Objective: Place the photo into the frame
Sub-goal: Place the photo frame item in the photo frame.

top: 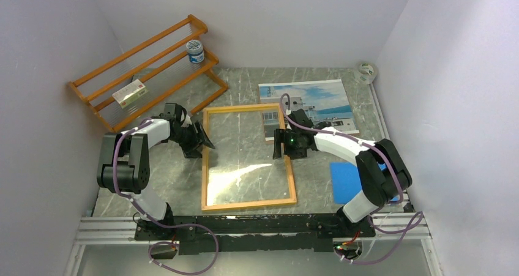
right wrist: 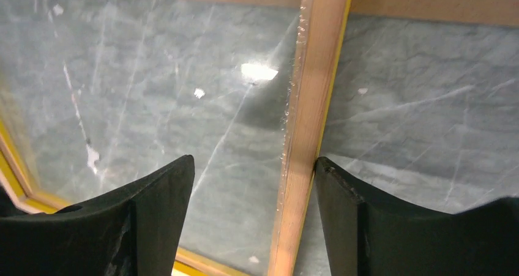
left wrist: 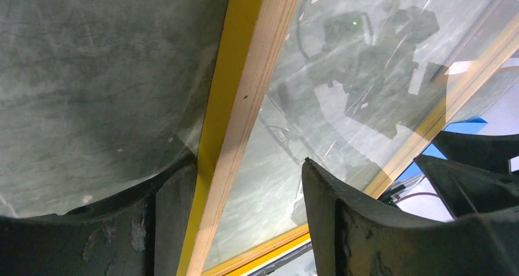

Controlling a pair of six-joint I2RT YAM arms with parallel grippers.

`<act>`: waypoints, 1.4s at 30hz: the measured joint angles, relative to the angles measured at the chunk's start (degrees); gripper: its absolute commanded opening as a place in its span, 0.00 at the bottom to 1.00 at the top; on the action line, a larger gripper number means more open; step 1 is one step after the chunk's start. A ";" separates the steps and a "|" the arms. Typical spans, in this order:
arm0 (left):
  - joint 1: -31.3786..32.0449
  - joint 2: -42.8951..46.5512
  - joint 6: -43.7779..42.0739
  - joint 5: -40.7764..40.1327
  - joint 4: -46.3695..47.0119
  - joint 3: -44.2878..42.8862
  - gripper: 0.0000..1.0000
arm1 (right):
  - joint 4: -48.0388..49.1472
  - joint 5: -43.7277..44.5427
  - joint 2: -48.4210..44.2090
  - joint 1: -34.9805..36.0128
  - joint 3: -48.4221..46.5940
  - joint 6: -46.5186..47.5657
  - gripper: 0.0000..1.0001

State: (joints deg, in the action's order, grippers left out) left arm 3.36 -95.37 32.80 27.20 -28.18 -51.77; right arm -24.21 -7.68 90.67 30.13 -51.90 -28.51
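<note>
The right gripper (right wrist: 252, 160) stood wide astride the right rail of the frame (top: 251, 204), one finger against its outer edge. The left gripper (left wrist: 245, 166) (equally wide) straddled the left rail. The frame lay flat, wood side up, long axis running near to far, with bare table (top: 238, 83) outside both rails. The photo (top: 318, 98) lay by its far right corner.

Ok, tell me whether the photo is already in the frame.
No, the photo lies on the table, mostly outside the far right corner of the frame, and the pane shows mainly bare marble.
</note>
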 measured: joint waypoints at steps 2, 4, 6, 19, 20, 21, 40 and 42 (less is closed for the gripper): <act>0.00 -0.04 0.04 0.22 0.13 0.00 0.69 | 0.42 -1.77 -1.07 0.48 0.98 0.02 0.75; 0.00 -0.04 0.04 0.28 0.22 0.00 0.69 | 0.39 -2.60 -1.92 0.37 1.62 -0.46 0.73; 0.00 -0.04 0.04 0.37 0.24 0.00 0.69 | 0.37 -2.60 -2.60 0.17 1.70 -1.16 0.69; 0.22 0.37 -0.04 -1.07 -0.11 0.00 0.76 | 0.33 3.02 -9.99 -0.09 3.41 -7.96 0.53; 0.26 0.90 -0.09 -1.88 -0.33 0.00 0.77 | 0.33 3.08 -10.32 -0.11 3.54 -8.48 0.51; 0.33 1.44 -0.20 -2.64 -0.52 0.00 0.78 | 0.35 3.06 -10.51 -0.09 3.61 -8.87 0.49; 0.42 5.81 -0.04 -5.27 -1.75 4.42 0.63 | 0.79 -2.54 -8.81 -0.11 7.93 -12.92 0.44; 0.42 5.55 0.33 -4.20 -1.49 4.92 0.63 | 0.94 -3.30 -8.81 -0.11 8.35 -13.18 0.46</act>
State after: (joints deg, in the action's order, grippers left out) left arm 3.77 -89.82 33.12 23.00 -29.67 -46.85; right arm -23.27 -10.98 81.87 30.02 -43.55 -41.69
